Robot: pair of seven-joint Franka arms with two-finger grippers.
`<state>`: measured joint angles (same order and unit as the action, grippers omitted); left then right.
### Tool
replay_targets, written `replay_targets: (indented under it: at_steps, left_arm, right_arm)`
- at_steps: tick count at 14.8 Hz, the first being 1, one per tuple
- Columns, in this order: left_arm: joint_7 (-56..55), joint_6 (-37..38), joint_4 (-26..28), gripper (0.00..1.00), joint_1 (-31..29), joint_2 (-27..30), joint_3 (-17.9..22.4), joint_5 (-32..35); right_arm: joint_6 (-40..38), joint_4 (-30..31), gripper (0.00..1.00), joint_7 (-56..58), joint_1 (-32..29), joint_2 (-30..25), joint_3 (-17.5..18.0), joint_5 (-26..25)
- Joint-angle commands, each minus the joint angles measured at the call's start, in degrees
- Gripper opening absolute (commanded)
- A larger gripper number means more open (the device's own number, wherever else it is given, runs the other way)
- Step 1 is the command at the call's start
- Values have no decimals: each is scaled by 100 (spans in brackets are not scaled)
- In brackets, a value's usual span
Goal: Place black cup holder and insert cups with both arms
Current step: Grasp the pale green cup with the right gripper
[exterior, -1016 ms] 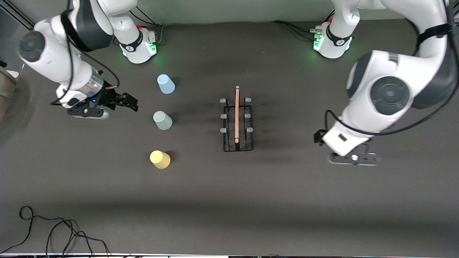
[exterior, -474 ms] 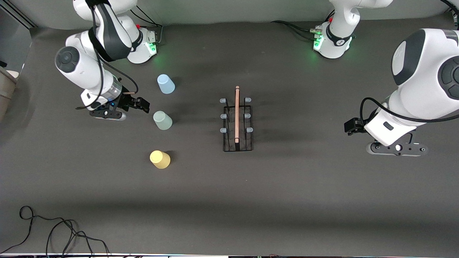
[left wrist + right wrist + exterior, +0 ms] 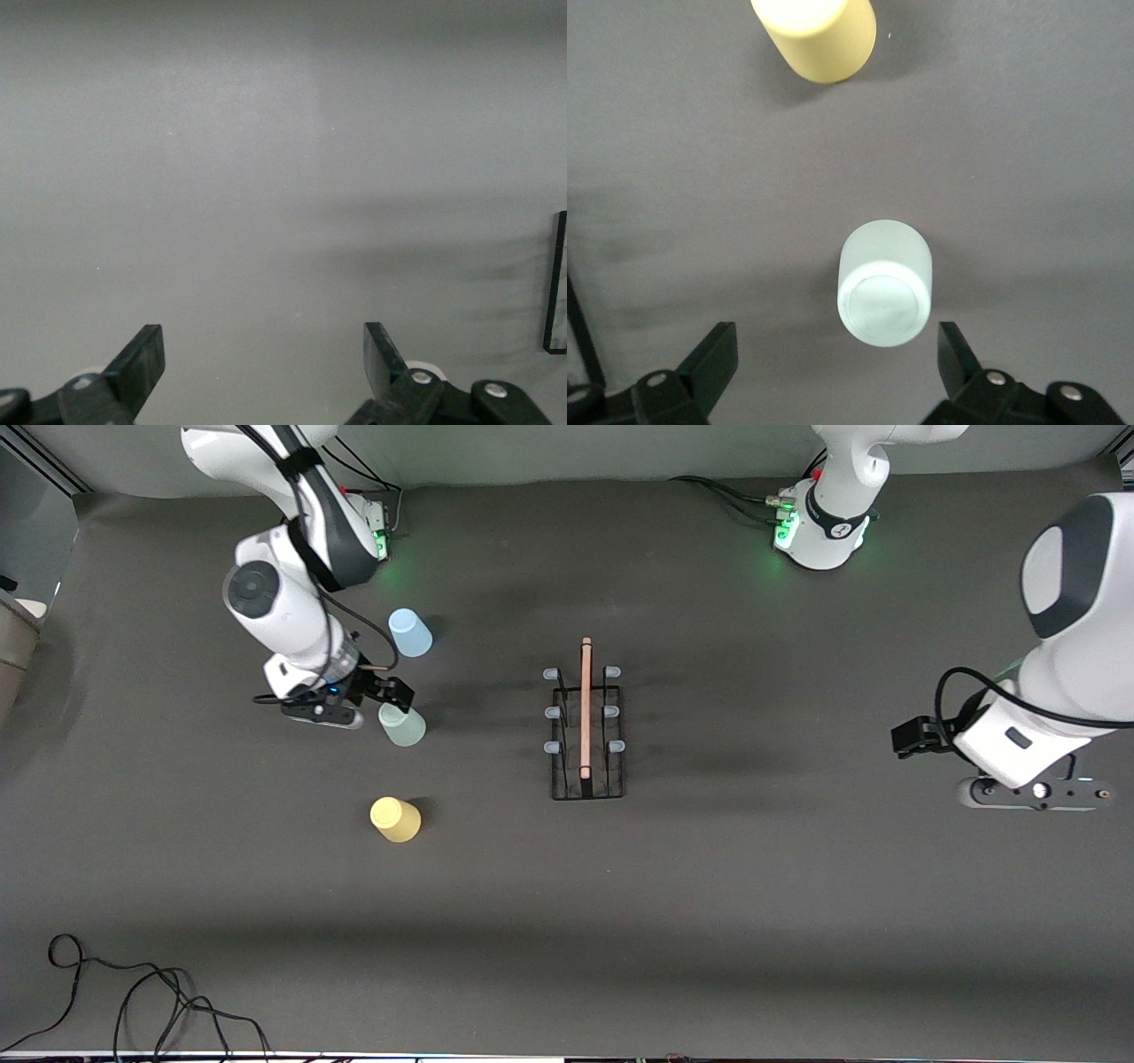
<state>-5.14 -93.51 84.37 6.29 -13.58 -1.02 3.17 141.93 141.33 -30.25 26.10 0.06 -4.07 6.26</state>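
Note:
The black cup holder [image 3: 585, 722] stands mid-table, its wooden rod on top; one wire edge of the holder [image 3: 559, 283] shows in the left wrist view. Three cups stand upside down in a row toward the right arm's end: light blue cup [image 3: 410, 632], grey-green cup [image 3: 403, 724], yellow cup [image 3: 396, 819]. My right gripper [image 3: 390, 693] is open, still well above the table, coming down toward the grey-green cup [image 3: 884, 294], which lies just ahead of its open fingers; the yellow cup [image 3: 818, 35] is farther off. My left gripper [image 3: 912, 738] is open and empty over bare table toward the left arm's end.
Loose black cables [image 3: 133, 1001] lie at the table's near edge toward the right arm's end. The green-lit arm bases [image 3: 819, 522] stand along the table's edge farthest from the front camera. Bare mat surrounds the holder.
My right gripper has moved from the table's end toward the grey-green cup. My left arm has drawn away from the holder toward its own end of the table.

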Motion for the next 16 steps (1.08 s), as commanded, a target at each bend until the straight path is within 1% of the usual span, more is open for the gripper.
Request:
replay_targets:
  at_steps: [1, 3, 4, 5, 7, 8, 10, 13, 14, 15, 16]
  left_arm:
    - [-13, -96, 211, 100, -49, 197, -56, 35]
    - [-39, -473, 377, 100, -75, 293, -47, 52]
    - [-22, -649, 561, 100, -154, 381, -12, 61]
    - [13, -877, 850, 100, -198, 530, -3, 61]
    - [57, -1614, 1640, 100, -216, 969, -3, 61]
    - [66, -1591, 1670, 100, -216, 988, -3, 61]
    - [66, -1276, 1303, 100, -199, 717, -3, 8]
    - [-31, -1012, 810, 100, -49, 584, -108, -1]
    - [-31, -906, 696, 100, -23, 514, -109, -1]
    - [-31, -862, 616, 100, -31, 488, -117, -9]
    - [-22, -835, 572, 100, -23, 487, -109, -9]
  right_arm:
    - [142, 26, 100, -130, 10, 170, -50, -29]
    - [255, 44, 100, -156, 10, 310, -59, -29]
    - [360, 53, 100, -252, 10, 407, -59, -29]
    - [448, 70, 100, -279, 18, 503, -59, -29]
    - [598, 105, 100, -280, 18, 635, -59, -29]
    - [634, 114, 100, -280, 18, 688, -59, -29]
    - [791, 123, 100, -280, 10, 829, -59, -29]
    - [1003, 132, 98, -280, 10, 1022, -59, -29]
    - [1038, 132, 94, -280, 18, 1084, -59, -29]
    - [1073, 132, 84, -280, 18, 1102, -59, -29]
    - [1082, 132, 68, -280, 18, 1102, -59, -29]
